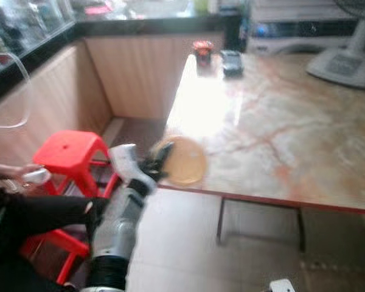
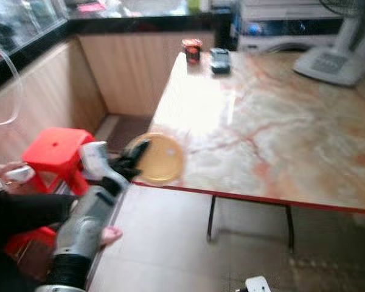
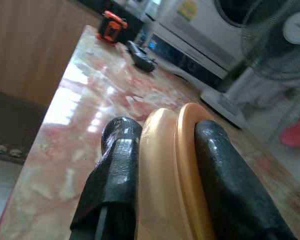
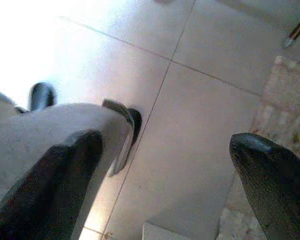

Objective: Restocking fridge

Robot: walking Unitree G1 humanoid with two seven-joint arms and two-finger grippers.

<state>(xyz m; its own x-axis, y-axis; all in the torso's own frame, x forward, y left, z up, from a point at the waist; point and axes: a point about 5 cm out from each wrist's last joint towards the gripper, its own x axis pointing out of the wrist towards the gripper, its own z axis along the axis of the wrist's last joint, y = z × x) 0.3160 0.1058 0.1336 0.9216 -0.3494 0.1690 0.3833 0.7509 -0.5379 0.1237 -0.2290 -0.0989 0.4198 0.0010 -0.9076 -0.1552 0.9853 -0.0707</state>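
- The left gripper (image 1: 164,159) is clenched on a round yellow plate (image 1: 184,160); in the left wrist view one black finger (image 3: 115,175) presses one face of the plate (image 3: 167,180) and the other finger presses the opposite face, so the plate stands on its edge between them
- The plate is held at the near left corner of the marble table (image 1: 280,128), over the table edge with its red trim
- The right gripper (image 4: 165,190) hangs over the tiled floor (image 4: 190,100) with its two fingers wide apart and nothing between them
- At the far end of the table stand a small orange-and-black boxy object and, just beside it, a dark flat object (image 1: 232,62); the blur hides any label
- A white fan base (image 1: 344,61) stands at the far right corner of the table
- A red stool (image 1: 70,155) stands on the floor left of the table, near a person's hand (image 1: 30,175) holding something white
- No writing can be read anywhere
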